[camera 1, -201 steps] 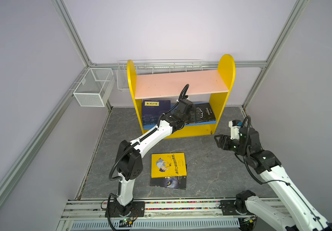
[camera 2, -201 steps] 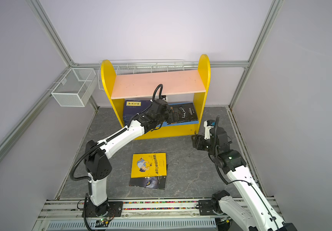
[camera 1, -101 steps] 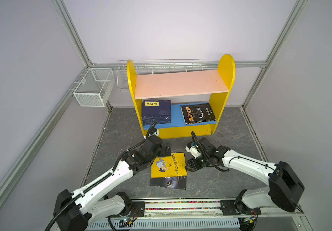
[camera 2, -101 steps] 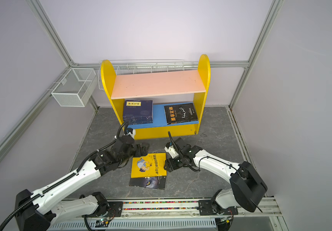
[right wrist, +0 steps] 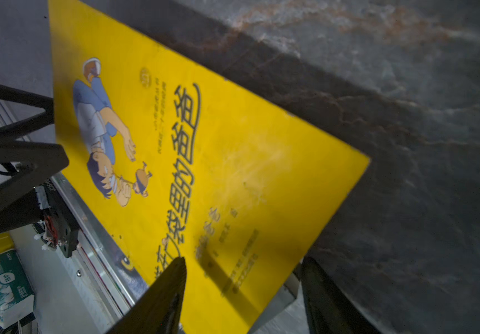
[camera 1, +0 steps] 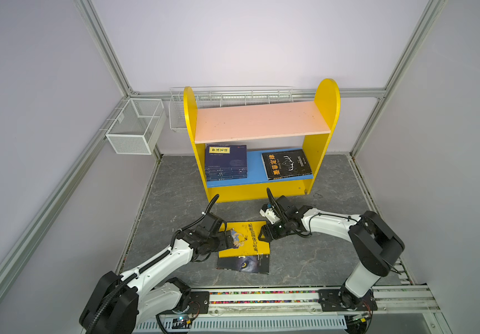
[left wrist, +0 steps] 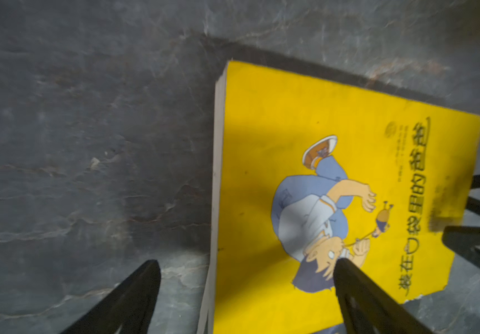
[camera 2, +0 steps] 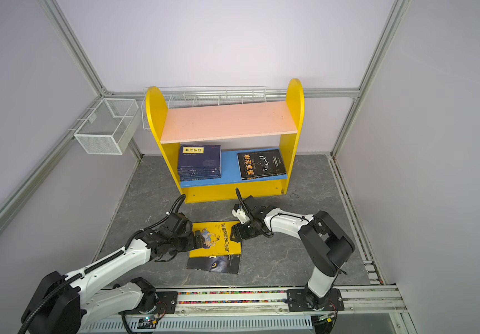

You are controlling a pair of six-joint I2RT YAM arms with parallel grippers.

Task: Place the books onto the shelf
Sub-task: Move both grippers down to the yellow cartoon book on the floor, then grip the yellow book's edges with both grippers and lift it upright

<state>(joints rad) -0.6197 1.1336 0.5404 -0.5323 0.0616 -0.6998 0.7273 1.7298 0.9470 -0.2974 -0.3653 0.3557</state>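
Cell fittings and clutter.
We note a white mesh basket (camera 1: pixel 134 127) on the wall rail, grey marbled floor (camera 1: pixel 175 185), a tissue pack (right wrist: pixel 4 286).

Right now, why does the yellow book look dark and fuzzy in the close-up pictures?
Left wrist view: dim, the yellow book smeared dark at one edge. Right wrist view: darker, small print blurred, heavy shadow beside the book on the floor. Both top views: bright, even, sharp.

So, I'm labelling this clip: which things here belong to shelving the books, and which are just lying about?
Job: yellow book, wolf-eye book beneath it, navy stack, black book, shelf.
Lying about: mesh basket, long wire basket behind the shelf, tissue pack.
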